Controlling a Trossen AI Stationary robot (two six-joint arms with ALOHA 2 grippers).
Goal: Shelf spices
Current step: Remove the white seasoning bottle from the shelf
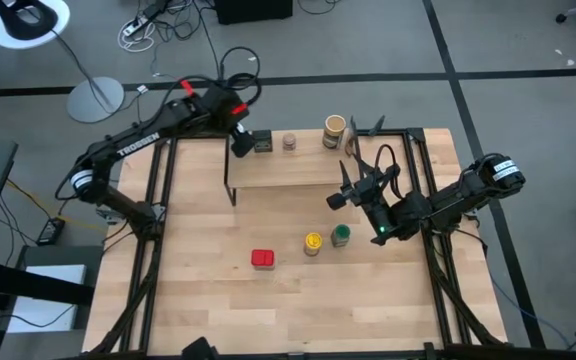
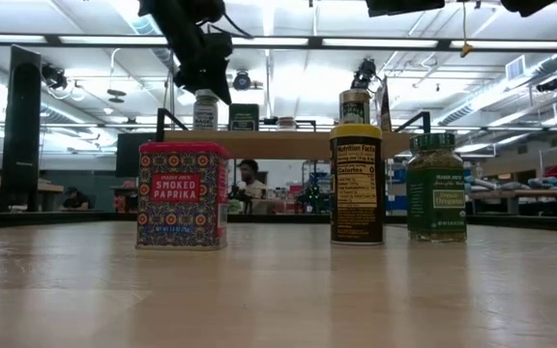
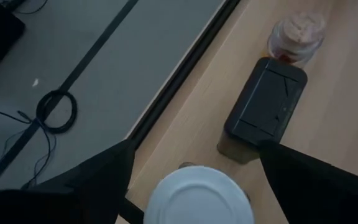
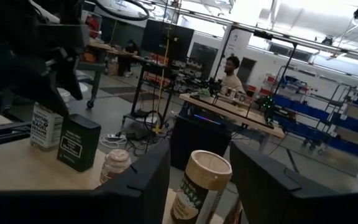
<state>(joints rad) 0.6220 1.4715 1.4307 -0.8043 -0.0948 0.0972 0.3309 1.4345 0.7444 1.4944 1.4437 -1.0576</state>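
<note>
The shelf [image 1: 298, 170] stands at the table's far middle. On its top board, from left to right, stand a white-lidded jar [image 3: 197, 199], a dark tin [image 3: 266, 109], a small tan-capped jar [image 3: 297, 34] and a brown canister [image 1: 335, 131]. My left gripper [image 3: 194, 149] hangs open above the white-lidded jar, one finger on either side of the lid with a gap on both sides. My right gripper [image 1: 346, 186] is open and level at the shelf's near right corner; it points at the canister [image 4: 201, 186] and holds nothing. A red tin [image 1: 262, 259], a yellow-lidded jar [image 1: 313, 243] and a green jar [image 1: 341, 236] stand upright on the table.
The table's black frame rails [image 1: 163, 200] run along its left and right sides. The three spices on the table stand in a row toward the near middle, with bare wood around them. Beyond the far edge are floor, cables and a lamp base [image 1: 95, 98].
</note>
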